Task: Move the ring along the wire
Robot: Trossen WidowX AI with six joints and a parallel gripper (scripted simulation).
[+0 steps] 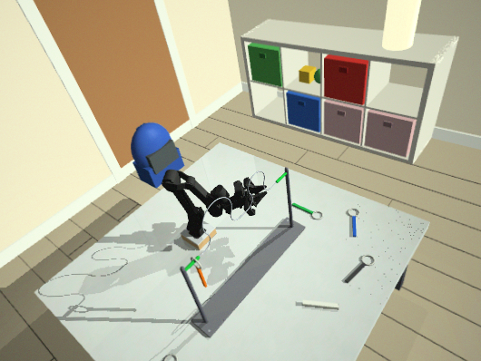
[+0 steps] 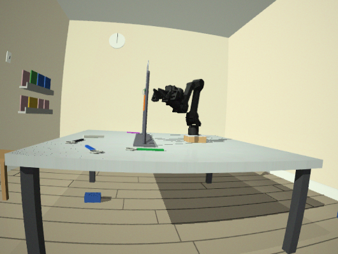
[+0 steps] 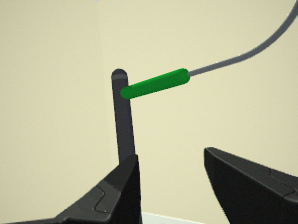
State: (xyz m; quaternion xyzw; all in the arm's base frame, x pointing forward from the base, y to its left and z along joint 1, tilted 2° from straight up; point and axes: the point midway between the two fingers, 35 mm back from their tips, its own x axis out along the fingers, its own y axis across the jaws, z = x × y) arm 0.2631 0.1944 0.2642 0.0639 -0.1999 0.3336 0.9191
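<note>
The ring (image 1: 197, 267) (image 2: 143, 92) hangs on the green part (image 1: 188, 265) beside the near post (image 1: 194, 296) in the top view. Its orange handle (image 1: 201, 277) (image 2: 144, 103) points down. The other green part (image 1: 281, 177) (image 3: 156, 84) joins the far post (image 1: 289, 200) (image 3: 123, 130); no ring hangs there. The thin grey wire (image 1: 222, 198) (image 3: 240, 59) curves between them. My gripper (image 1: 264, 190) (image 2: 153, 96) (image 3: 171, 159) is partly open and empty. It is on the robot's side of the wire, nearer the far post and away from the handle. The exterior view shows a gap before the posts.
The dark base (image 1: 254, 272) joins both posts. On the table (image 1: 272, 326) beyond it lie a green-handled ring (image 1: 303, 209), a blue-handled ring (image 1: 354, 226), a dark-handled ring (image 1: 356, 273) and a white stick (image 1: 320, 305). A blue rounded object (image 1: 151, 141) stands behind the arm.
</note>
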